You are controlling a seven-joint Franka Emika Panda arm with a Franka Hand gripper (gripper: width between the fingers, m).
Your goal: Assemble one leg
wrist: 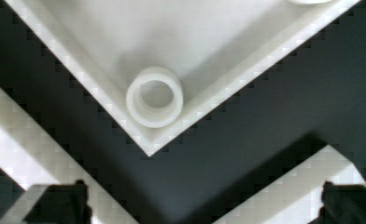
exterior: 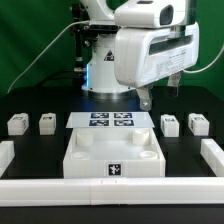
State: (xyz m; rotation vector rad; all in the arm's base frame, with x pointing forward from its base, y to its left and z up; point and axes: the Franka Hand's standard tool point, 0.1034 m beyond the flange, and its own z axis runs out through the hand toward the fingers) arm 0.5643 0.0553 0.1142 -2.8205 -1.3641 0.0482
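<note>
While the jaws hang spread wide with nothing in them over a round corner socket (wrist: 155,95) of the white tray piece (exterior: 113,158), the leg (exterior: 170,124), a little white blocky peg with a black-and-white tag, just sits on the black table off to the exterior view's right.

On our black worktop (exterior: 35,100) we see the tabletop (exterior: 80,168), marker board (exterior: 110,120), four legs (exterior: 17,124) and border rails (exterior: 40,190).

White leg (exterior: 17,124), black-white square tag; white tabletop (exterior: 85,168); black table (exterior: 35,150); marker board (exterior: 110,121) white, black tags; green backdrop (exterior: 30,40).
</note>
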